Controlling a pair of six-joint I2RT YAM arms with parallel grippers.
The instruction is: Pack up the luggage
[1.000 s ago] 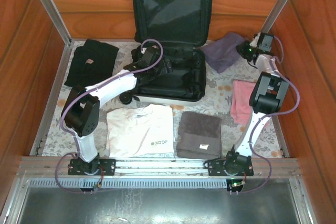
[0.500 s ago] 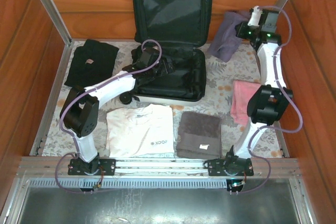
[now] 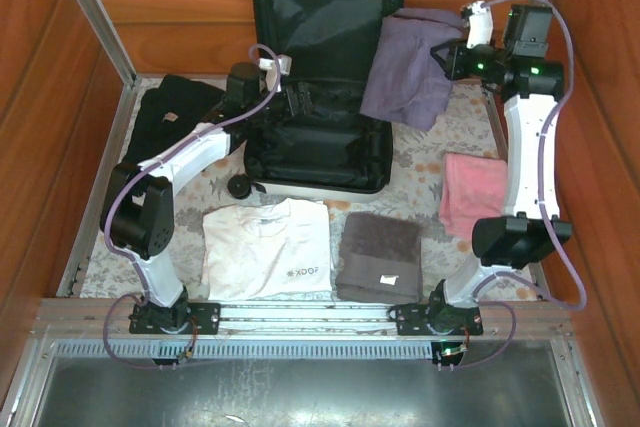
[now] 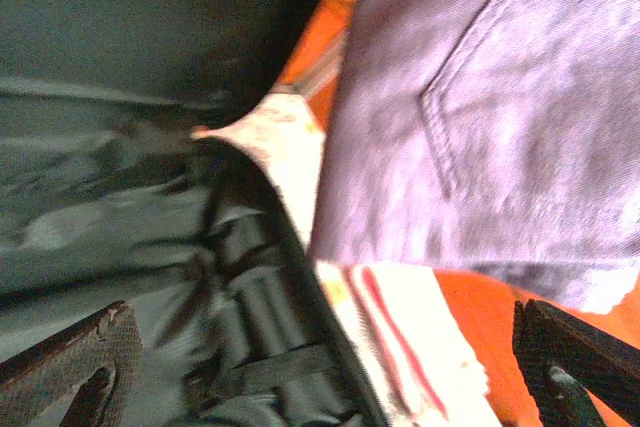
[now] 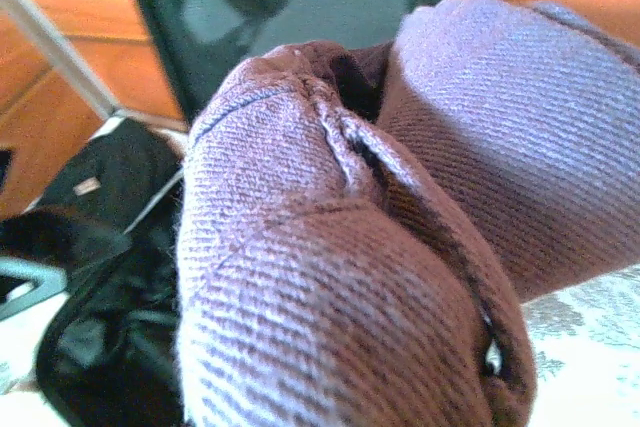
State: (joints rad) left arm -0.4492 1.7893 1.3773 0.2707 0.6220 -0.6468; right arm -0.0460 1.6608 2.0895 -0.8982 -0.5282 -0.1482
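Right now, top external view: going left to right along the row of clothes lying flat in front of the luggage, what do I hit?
white T-shirt → grey folded towel → pink cloth

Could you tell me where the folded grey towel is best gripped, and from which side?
Probably the near edge of the grey towel, where folded layers look thickest, coming down from above: it lies flat, with gaps to the T-shirt and pink cloth.

Right gripper [image 3: 447, 54] (tips) holding purple cloth [image 3: 405, 72]
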